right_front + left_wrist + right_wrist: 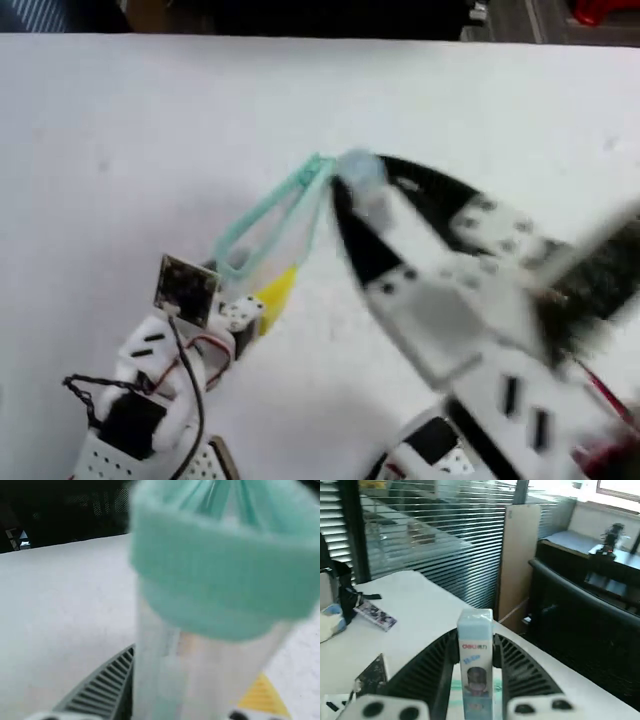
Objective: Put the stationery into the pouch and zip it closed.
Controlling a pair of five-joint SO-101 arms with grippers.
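Right now the left gripper (250,292) sits in the lower left of the high view, its fingers closed on the near end of the pouch (268,228). The pouch is clear with a mint-green zip edge and runs up and to the right from that grip toward the middle of the frame, over the white table (120,130). In the left wrist view the pouch (225,580) stands very close to the lens, its green band above the clear body, with a grey ribbed finger (107,690) touching one side of it. A yellow part (262,697) shows on the other side; whether it is the second finger cannot be told. In the high view the same yellow (276,290) lies just beside the left gripper, under the pouch's lower end.

The right gripper (352,192) comes in from the lower right of the high view and ends at the far tip of the pouch, near the centre. Its black fingers are clamped on a light blue stationery block (358,170), which touches or nearly touches the green zip end. In the right wrist view the block (476,670) stands upright between the two ribbed fingers (432,665) of the right gripper (475,639), pinched on both sides. Window blinds (445,535) stand behind the table.
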